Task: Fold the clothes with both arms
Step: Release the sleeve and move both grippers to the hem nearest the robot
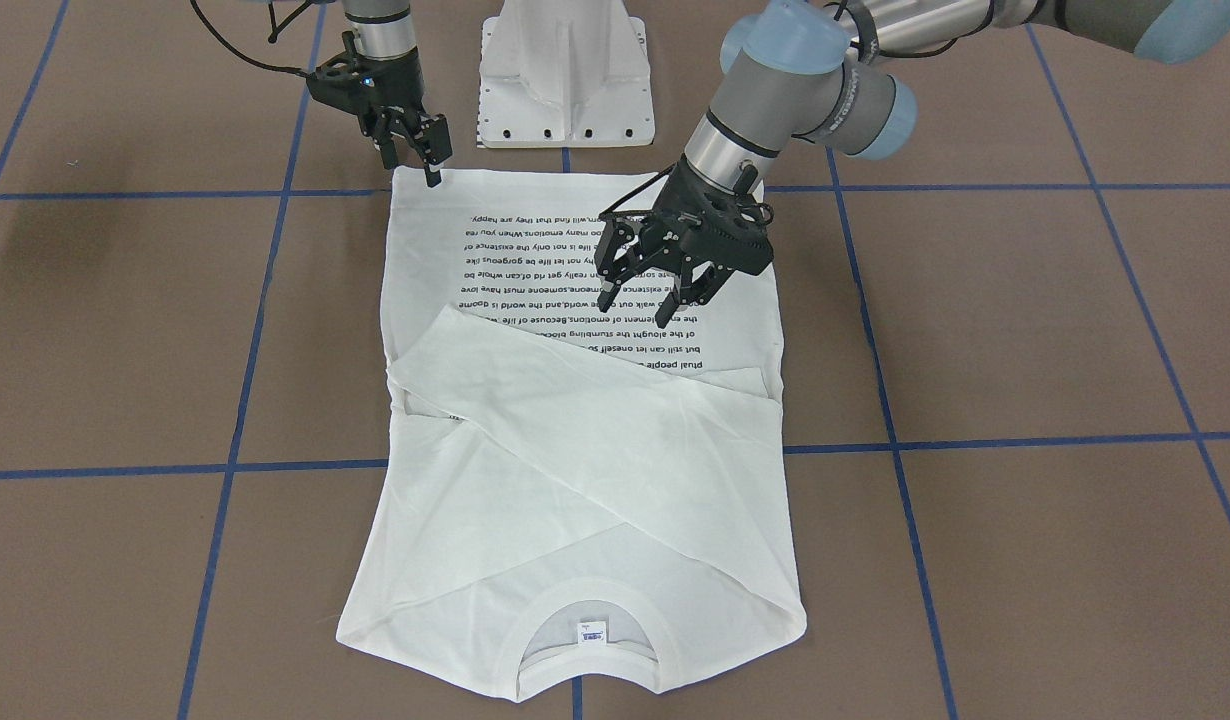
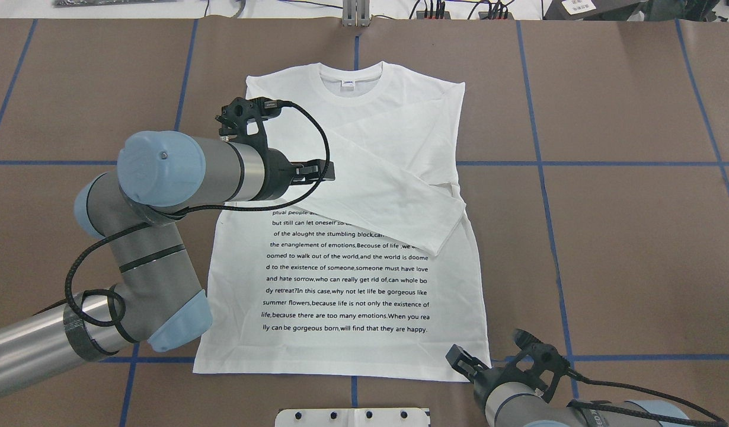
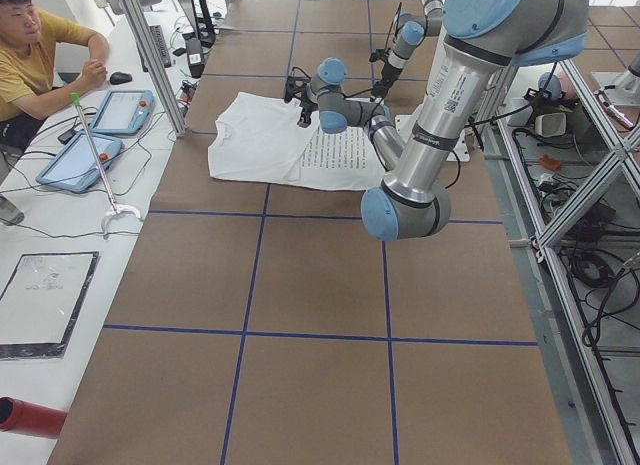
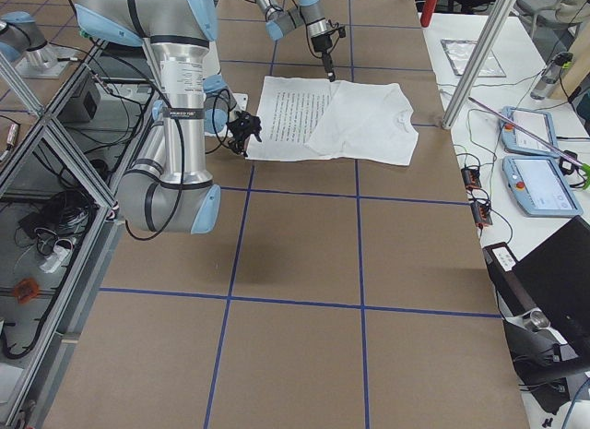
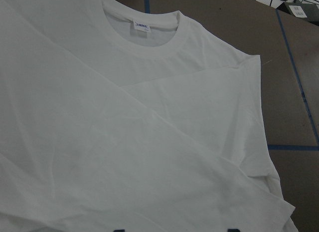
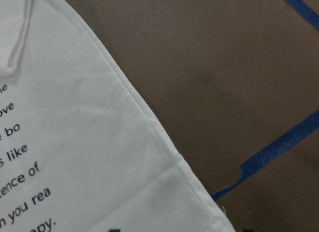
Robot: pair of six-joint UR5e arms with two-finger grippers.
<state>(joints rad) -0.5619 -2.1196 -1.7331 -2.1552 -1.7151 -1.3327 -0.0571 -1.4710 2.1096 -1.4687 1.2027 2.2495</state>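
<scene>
Right now the shirt (image 1: 575, 500) is lying flat on the table (image 1: 1025, 350), print facing up, with both sleeves (image 1: 595, 400) crossing over the chest. The right gripper (image 1: 412, 165) is hanging with its fingers spread at one hem corner (image 1: 403, 178), possibly touching it. The left gripper (image 1: 640, 300) is hovering over the crossed sleeves, also spread and holding nothing. If only that one corner, or only the top layer, is getting pinched, lifting risks dragging the hem askew and spilling the sleeves.

Lit brightly and evenly from above; soft, faint shadows on the table (image 1: 1025, 330). Sharp throughout, greyer in wrist views.
</scene>
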